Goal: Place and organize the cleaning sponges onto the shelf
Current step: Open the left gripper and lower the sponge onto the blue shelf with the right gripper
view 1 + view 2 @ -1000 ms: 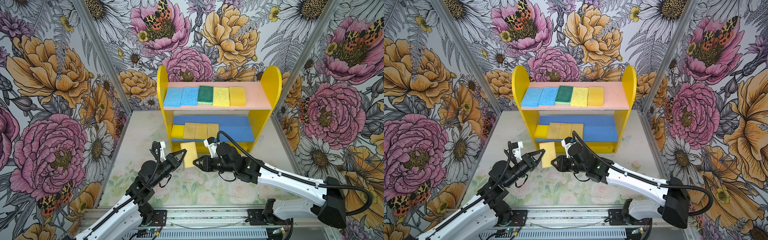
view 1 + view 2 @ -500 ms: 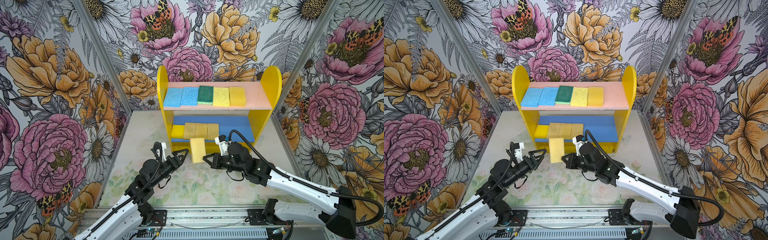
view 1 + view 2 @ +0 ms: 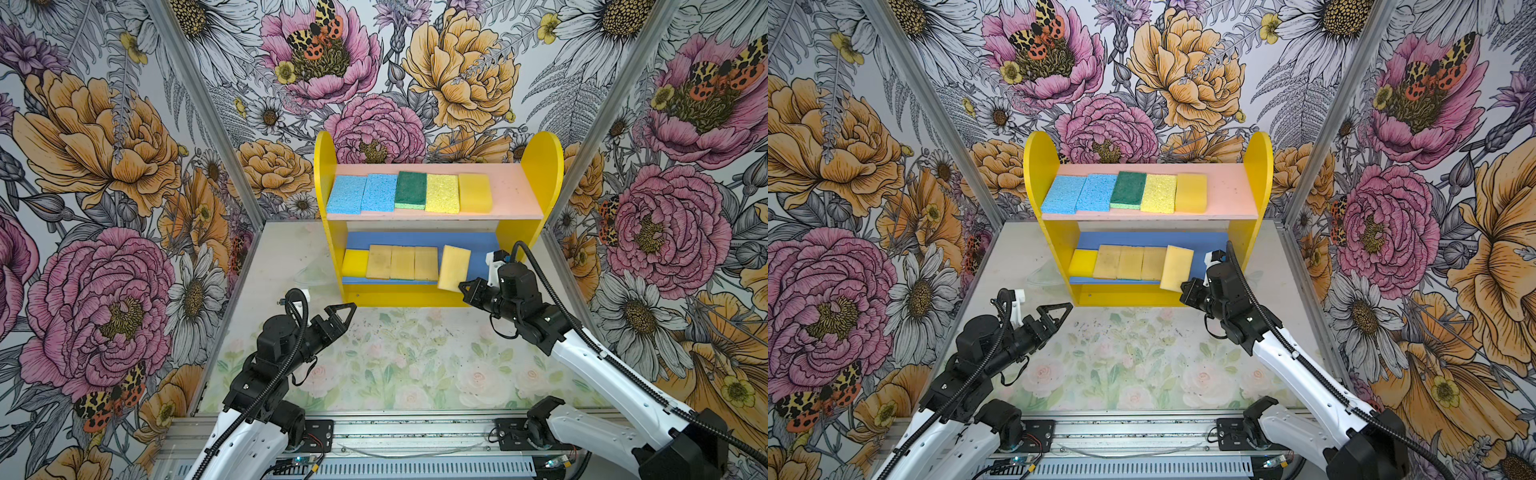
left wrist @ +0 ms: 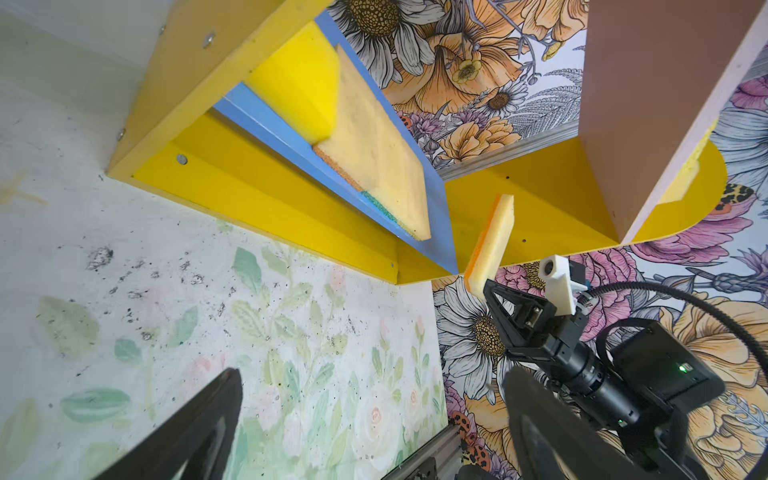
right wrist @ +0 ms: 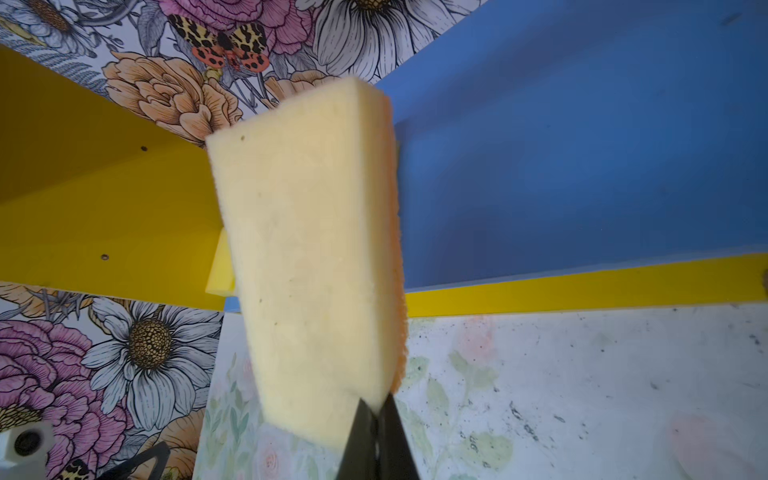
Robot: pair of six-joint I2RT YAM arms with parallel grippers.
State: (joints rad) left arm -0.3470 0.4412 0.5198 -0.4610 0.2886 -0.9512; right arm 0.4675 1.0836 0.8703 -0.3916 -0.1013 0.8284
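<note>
Over the shelf's blue lower board (image 3: 482,249): my right gripper (image 3: 461,286) is pinched tight on the near short edge of a tan-yellow sponge (image 3: 454,268), just right of the row lying on that board
Held sponge's pose: tilted, far end over the board, near end jutting past the shelf's front edge; I cannot tell whether the far end touches the board
Left gripper (image 3: 343,318): jaws spread wide, holding nothing, low in front of the shelf's left side, apart from it
Shelf (image 3: 540,166): pink upper board (image 3: 515,191) carries a row of five sponges (image 3: 442,193); on the lower board a bright yellow sponge (image 3: 354,262) and three tan sponges (image 3: 402,262) lie side by side, touching
Handling: I judge it light and soft, foam that squashes under the pinch and may sag from an edge hold; its orange scrub backing (image 5: 398,266) looks rougher and should give the fingers purchase
Where to hold: across its thickness at mid short edge, so it slides in flat beneath the upper board without twisting
Risk: nudging the neighbouring tan sponge askew
</note>
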